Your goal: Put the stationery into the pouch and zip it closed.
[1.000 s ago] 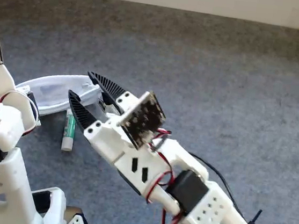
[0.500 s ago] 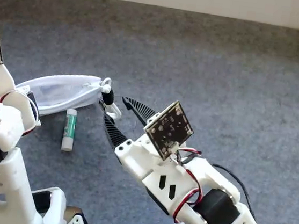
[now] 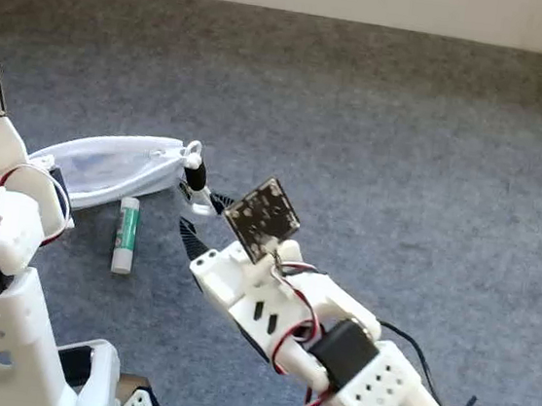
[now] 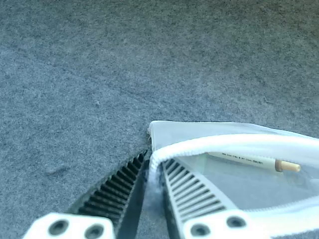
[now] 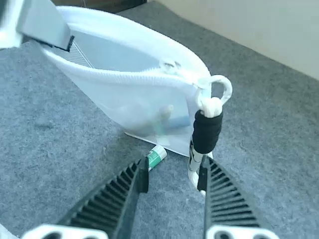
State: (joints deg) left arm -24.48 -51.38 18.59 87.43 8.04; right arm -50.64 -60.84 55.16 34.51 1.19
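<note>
White plastic arms [image 3: 377, 391], black ribbed claw fingers [image 5: 119, 194], red-black cables [image 3: 284, 347]

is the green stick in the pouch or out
Out. The green stick lies flat on the carpet beside the pouch, fully outside it.

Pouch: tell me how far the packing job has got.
Done: a pen lies inside the pouch. In hand: the left gripper clamps the pouch's edge, and the right gripper is open at the zip pull. Left: the glue stick lies on the carpet beside the pouch, whose mouth looks open.
</note>
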